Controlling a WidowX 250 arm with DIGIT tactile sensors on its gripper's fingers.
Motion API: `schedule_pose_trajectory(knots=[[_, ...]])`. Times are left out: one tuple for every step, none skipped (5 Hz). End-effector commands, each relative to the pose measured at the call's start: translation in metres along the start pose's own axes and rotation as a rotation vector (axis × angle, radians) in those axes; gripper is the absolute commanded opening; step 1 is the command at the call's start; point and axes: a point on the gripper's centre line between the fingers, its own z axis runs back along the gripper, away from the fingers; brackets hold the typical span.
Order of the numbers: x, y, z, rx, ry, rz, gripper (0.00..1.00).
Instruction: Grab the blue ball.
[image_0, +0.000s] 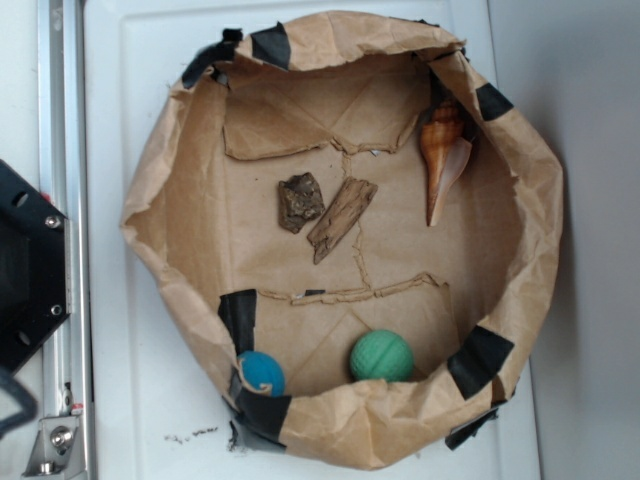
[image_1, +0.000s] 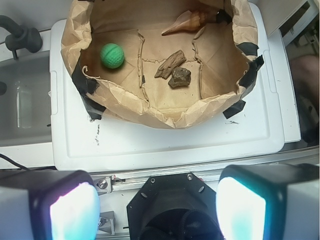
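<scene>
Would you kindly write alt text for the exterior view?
A brown paper basin on a white surface holds a blue ball against its near wall, a green ball beside it, two wood pieces at centre and a seashell.

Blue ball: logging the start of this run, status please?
Gripper open, outside the paper tub. Blue ball against tub wall near black tape, untouched. Green ball beside it, apart.

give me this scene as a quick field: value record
container: paper bin on white lid
blue ball: by the bin wall next to black tape; hidden in wrist view
green ball: beside it, apart
other items: shell, two wood bits
gripper: open, outside the bin, holding nothing
</scene>
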Motion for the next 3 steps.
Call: schedule_pose_trajectory(knots=[[0.0, 0.0, 0.0, 0.0, 0.0, 0.0, 1.0], [0.046, -0.009, -0.036, 0.103, 0.012, 0.067, 1.0], [0.079, -0.007, -0.06, 0.152, 0.041, 0.113, 1.0]])
